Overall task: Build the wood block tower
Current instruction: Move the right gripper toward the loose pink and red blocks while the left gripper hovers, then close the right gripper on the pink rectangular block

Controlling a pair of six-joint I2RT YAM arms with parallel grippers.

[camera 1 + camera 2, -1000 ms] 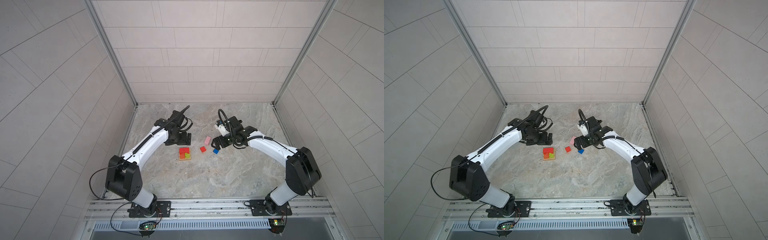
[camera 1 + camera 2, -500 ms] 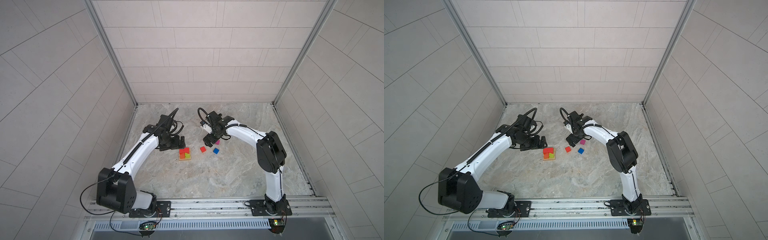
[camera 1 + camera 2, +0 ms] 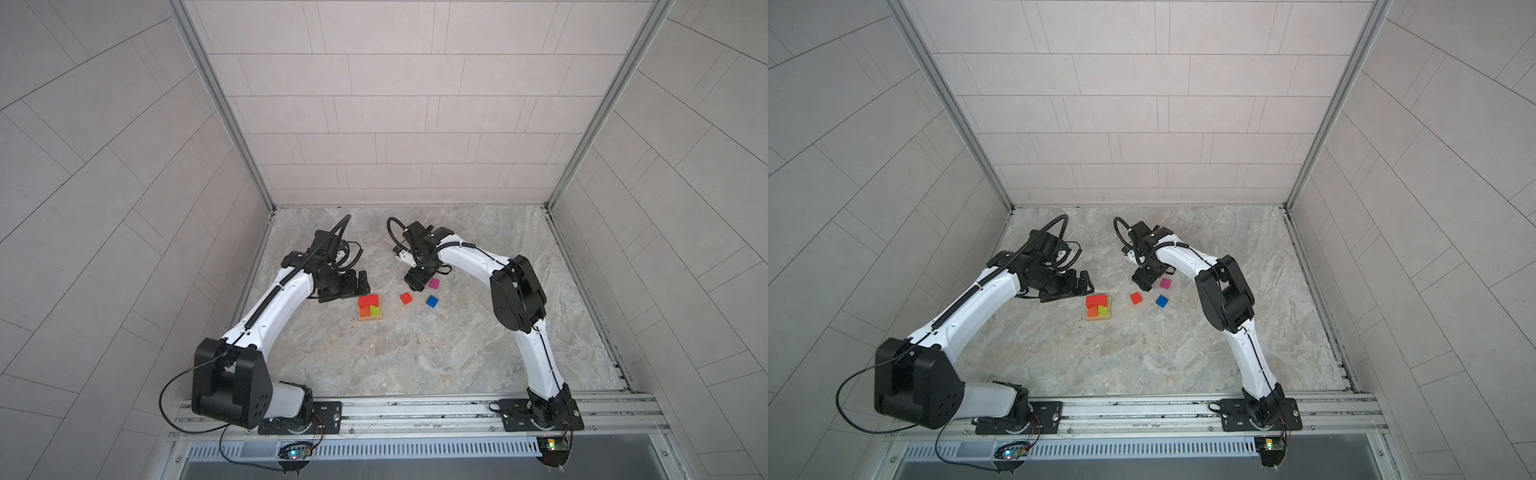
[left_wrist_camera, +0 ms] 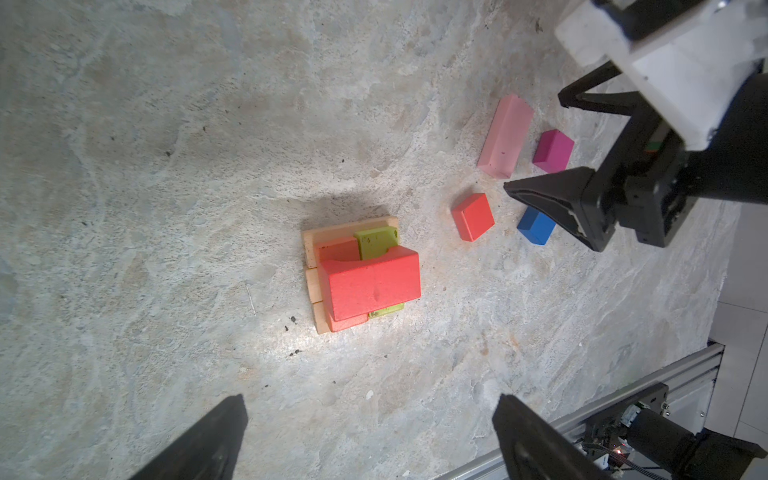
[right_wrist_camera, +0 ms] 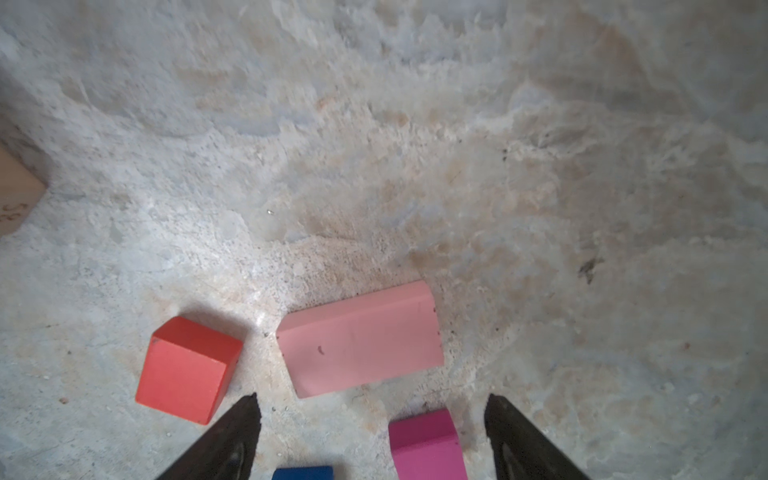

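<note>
- You've got the tower mid-floor, with a red arch on top and orange, lime and tan peeking out at its 6 o'clock.
- The left gripper sits close by at the tower's 11 o'clock.
- The red cube is at the tower's 3 o'clock, and the blue cube is just past it.
- The magenta cube is at blue's 12 o'clock, and the right gripper is just beside it at its 9 o'clock.

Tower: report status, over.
Left gripper open, empty, beside tower. Right gripper open, above pink oblong, magenta cube. Tower partial, red arch topmost. Red cube, blue cube loose nearby.
</note>
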